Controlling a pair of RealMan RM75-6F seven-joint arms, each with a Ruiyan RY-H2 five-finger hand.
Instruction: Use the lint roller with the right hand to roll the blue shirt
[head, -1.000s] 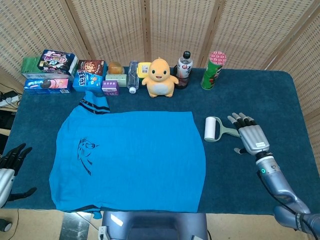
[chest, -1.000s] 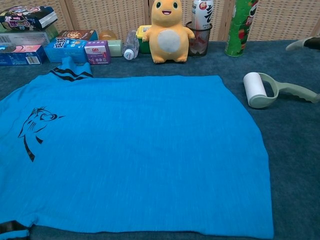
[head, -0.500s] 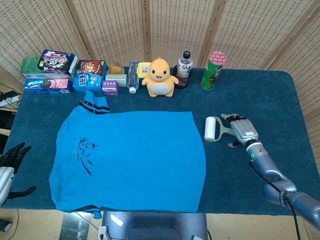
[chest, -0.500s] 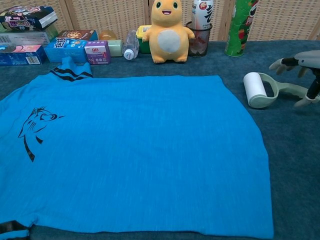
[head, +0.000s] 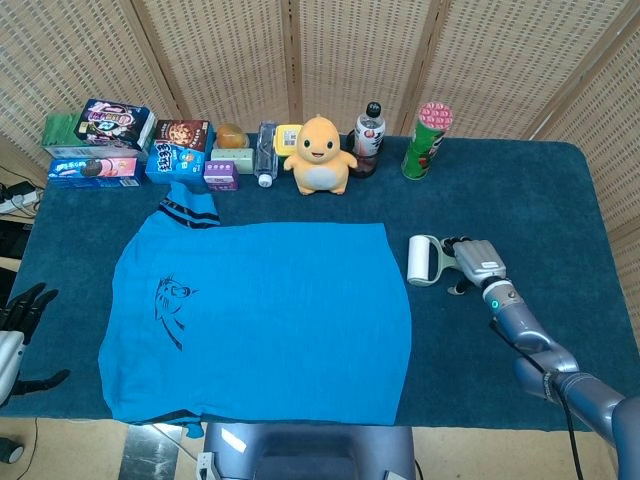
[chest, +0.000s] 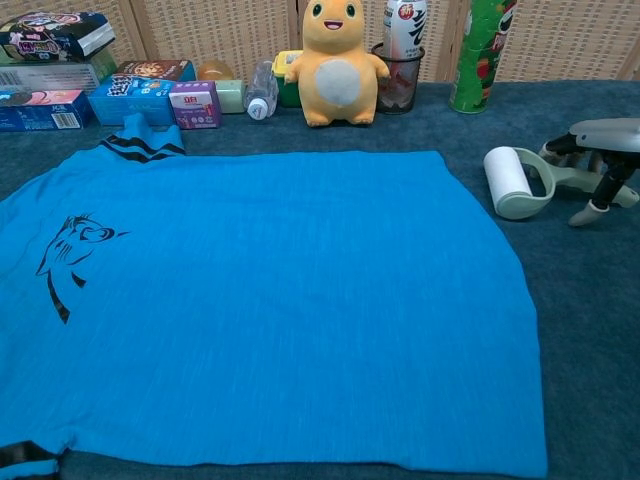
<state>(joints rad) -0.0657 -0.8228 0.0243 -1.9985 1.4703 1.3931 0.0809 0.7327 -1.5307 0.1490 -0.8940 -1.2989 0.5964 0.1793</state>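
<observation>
Your left hand (head: 18, 325) hangs off the near left corner of the desk (head: 560, 190), fingers apart and nothing in it.

Along the far edge, from the left, you have a stack of snack boxes (head: 95, 145), a blue cookie box (head: 178, 152), a small purple box (head: 221, 175), a clear bottle lying on its side (head: 265, 152), an orange plush toy (head: 321, 155), a drink bottle (head: 369, 135) and a tall green can (head: 427, 140).

The blue shirt (head: 260, 320) lies flat across the middle of the desk, its dark-trimmed sleeve (head: 188, 210) pointing toward the boxes and a dark print (head: 172, 305) near its left side. In the chest view it fills most of the foreground.

Just beside the shirt's right edge sits the lint roller (head: 424, 260), white roll toward the shirt and its pale green handle (chest: 575, 178) pointing right. The roll rests on the desk, off the cloth.

Your right hand (head: 476, 262) lies over that handle, fingers curled down around it; the chest view shows fingertips (chest: 585, 215) reaching the desk on the near side. Whether the grip is fully closed, you cannot tell from either view.
</observation>
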